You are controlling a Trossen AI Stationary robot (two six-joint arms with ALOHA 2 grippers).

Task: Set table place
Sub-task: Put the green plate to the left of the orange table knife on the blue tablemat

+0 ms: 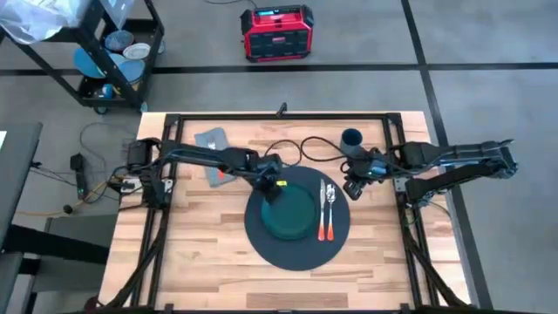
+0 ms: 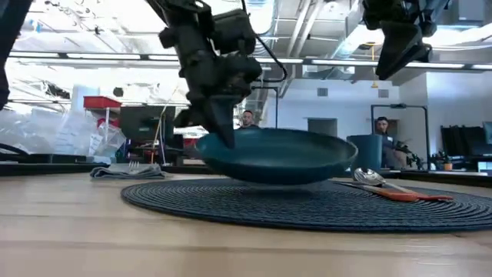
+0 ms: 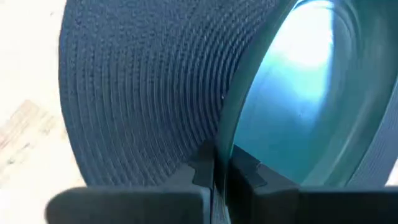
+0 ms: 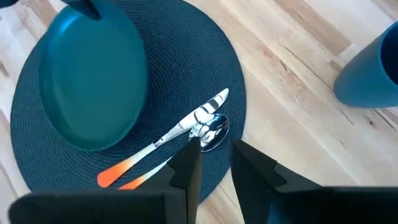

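On the far left of the table (image 1: 200,262) a grey cloth (image 1: 212,139) lies with a fork on it, well apart from the mat. The left gripper (image 1: 271,189) reaches in from that side and pinches the far-left rim of the green plate (image 1: 289,214); its jaws are closed tight on the rim, one finger above and one below, as the left wrist view shows. In the low view the plate (image 2: 269,156) hangs tilted, its gripped side lifted and its underside only just above the weave, so I cannot tell whether the opposite edge touches.

The mat (image 1: 261,240) lies flat near the middle of the table, a little right of centre, much wider than the plate. The plate sits over its middle, leaving a broad ring of bare weave all round.

Right of the plate, still on the mat, a spoon (image 1: 331,196) and a second piece of cutlery (image 1: 322,209) lie side by side, touching or nearly so, both with orange handles pointing to the near edge.

Beyond the mat's right rim, the right gripper (image 1: 352,187) hovers above the bare wood with nothing in it, jaws a small way apart. A blue cup (image 1: 350,139) stands upright behind it, near the far edge.
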